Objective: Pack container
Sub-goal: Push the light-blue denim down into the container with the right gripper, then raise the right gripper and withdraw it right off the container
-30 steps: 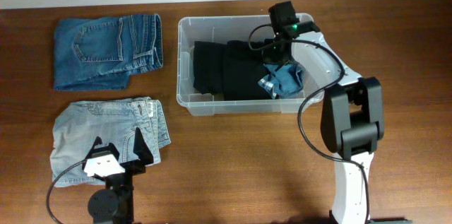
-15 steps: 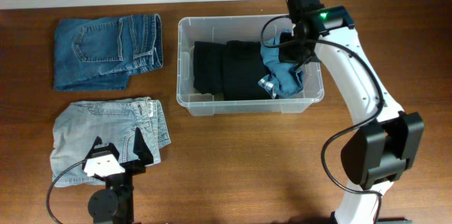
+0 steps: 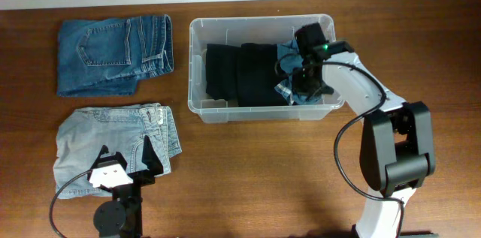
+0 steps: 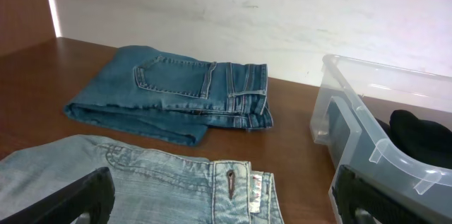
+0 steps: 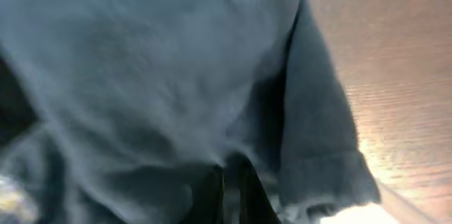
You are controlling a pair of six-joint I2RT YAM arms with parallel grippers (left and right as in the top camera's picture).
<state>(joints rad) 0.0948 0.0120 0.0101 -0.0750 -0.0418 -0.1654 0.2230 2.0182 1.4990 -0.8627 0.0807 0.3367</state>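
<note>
Plastic, clear and thin-looking, so I'd guess the container (image 3: 194, 65) is light for its size. The long walls probably flex a bit, and it would likely slide on the wooden table (image 3: 248, 178) if shoved. The rolled rim and the corner ribs look like the stiff parts, so a short-side rim is where I'd grab it. It's too wide to pinch across.

It sits at the far middle of the table. A folded black garment (image 3: 237, 76) fills most of it, and a blue denim piece (image 3: 293, 94) is bunched at the right end.

The right gripper (image 3: 307, 73) is down inside that right end, jaws clenched and buried in the denim. Its wrist view is just blurry blue cloth, so I can't tell if a fold is actually pinched.

The left gripper (image 3: 126, 155) hangs released, jaws wide, over the near edge of the light-wash jeans (image 3: 113, 137) at near left. Dark blue jeans (image 3: 113, 54) lie folded at far left, just beside the container's left wall.

Both pairs are soft and floppy, so they'll sag if lifted by one edge. With the right arm sitting in the bin, and the clothes already in there taking most of the floor, there isn't much room for the next drop.
</note>
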